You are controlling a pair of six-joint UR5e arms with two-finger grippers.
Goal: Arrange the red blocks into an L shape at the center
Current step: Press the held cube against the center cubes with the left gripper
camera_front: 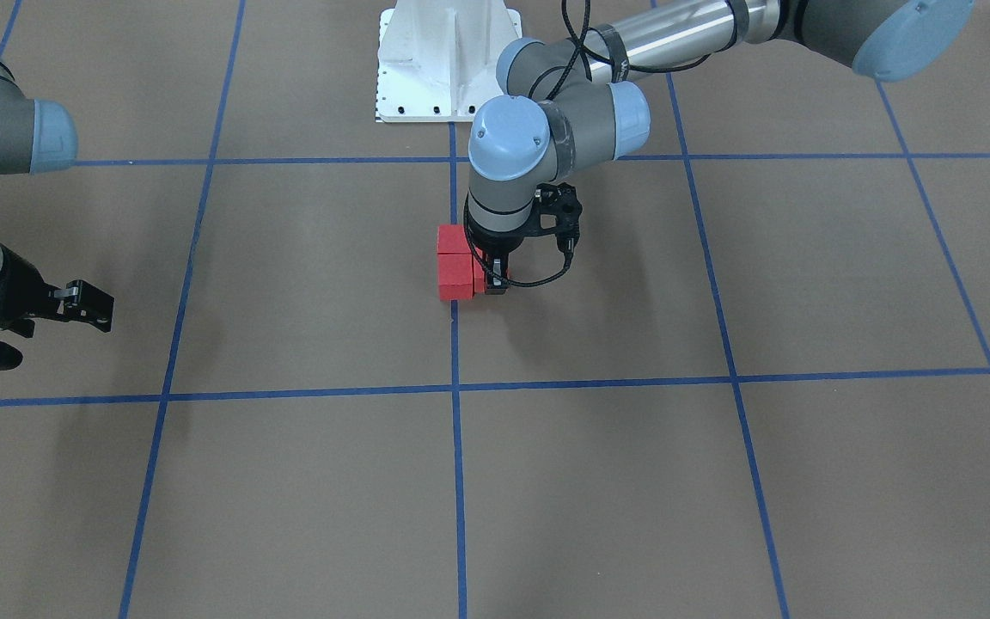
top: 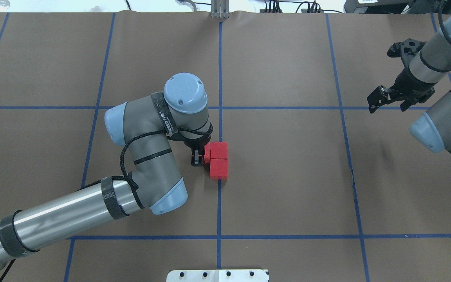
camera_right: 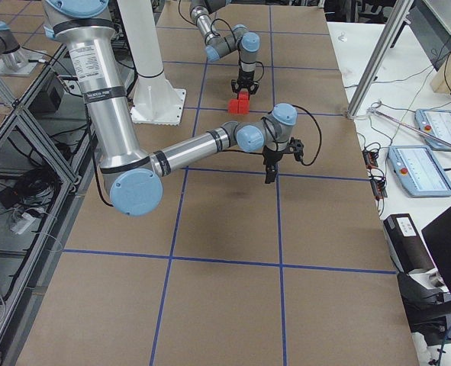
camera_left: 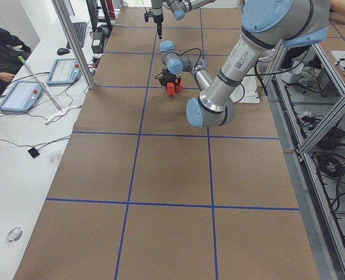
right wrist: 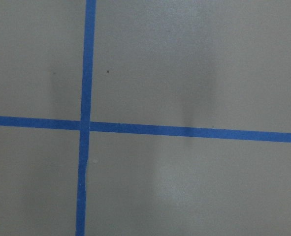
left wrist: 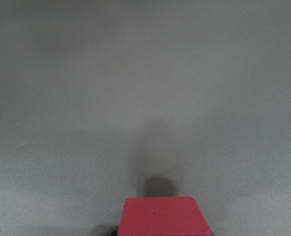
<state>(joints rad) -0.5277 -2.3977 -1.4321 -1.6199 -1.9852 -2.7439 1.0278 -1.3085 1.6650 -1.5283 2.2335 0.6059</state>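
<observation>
Three red blocks (top: 219,160) sit together at the middle of the table (top: 288,176), which is covered in brown paper with a blue tape grid. Two of them lie in a row on the central tape line (top: 219,203), touching face to face: the far block (top: 220,150) and the near block (top: 219,169), the near one being closer to the robot's white base (camera_front: 448,60). The third block (top: 206,152) stands on the robot's left of the far block, close against its side, so the three make an L. The left arm reaches in from the robot's left and bends down over this spot. The left gripper (camera_front: 493,279) points straight down at the third block, its jaws drawn in narrow on it, and it appears to have that block in its grasp. The arm's wrist hides most of the fingers from above, and the contact itself is hard to see. In the left wrist view the third block fills the bottom middle, with bare paper and a soft shadow beyond it. The right gripper (camera_front: 101,311) hangs above the table well apart from the blocks, out on the robot's right. Its jaws are spread wide with nothing between them. Its wrist view shows only paper and a crossing of two tape lines (right wrist: 83,123).
</observation>
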